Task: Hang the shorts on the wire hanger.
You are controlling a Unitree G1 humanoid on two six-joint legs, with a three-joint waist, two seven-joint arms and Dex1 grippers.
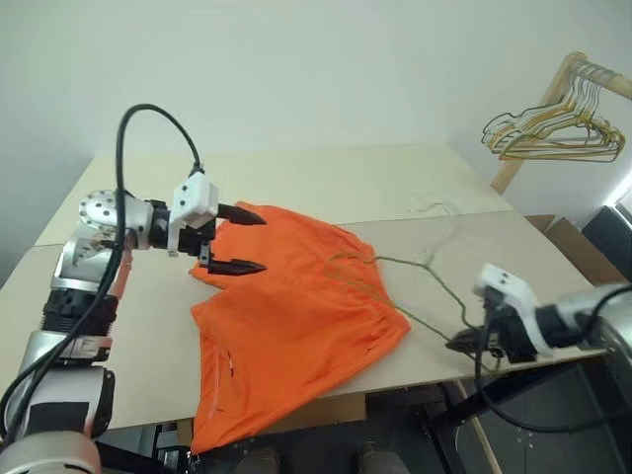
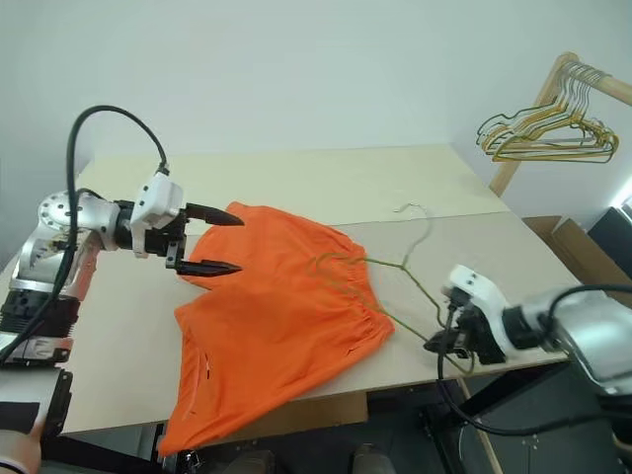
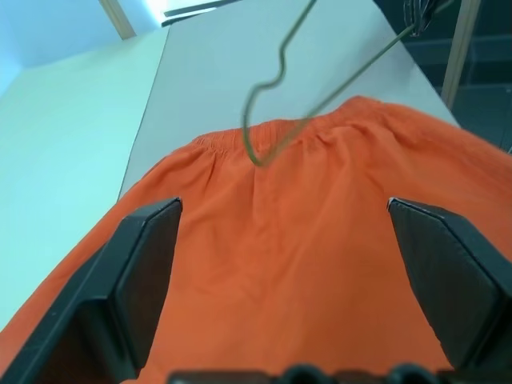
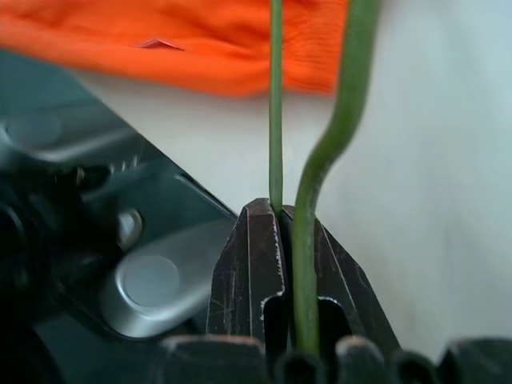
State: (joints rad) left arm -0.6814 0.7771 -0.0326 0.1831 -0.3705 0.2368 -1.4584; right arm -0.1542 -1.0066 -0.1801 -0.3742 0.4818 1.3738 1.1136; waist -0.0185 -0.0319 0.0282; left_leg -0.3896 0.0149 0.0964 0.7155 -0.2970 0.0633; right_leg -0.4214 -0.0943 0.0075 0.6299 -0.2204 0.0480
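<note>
Right claw point(image 2: 437, 346) clamped on wire hanger point(image 2: 395, 265) corner, left claw point(image 1: 245, 240) wide apart, empty, over orange shorts point(image 1: 296, 326)

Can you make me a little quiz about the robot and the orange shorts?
1. True or false: the left gripper is squeezing the shorts.
2. What does the right gripper hold?
3. Where does part of the wire hanger go: A) into the waistband, B) onto the rack, C) under the table?

Key: 1. False, it is open, over the shorts. 2. An end of the wire hanger. 3. A.
</note>
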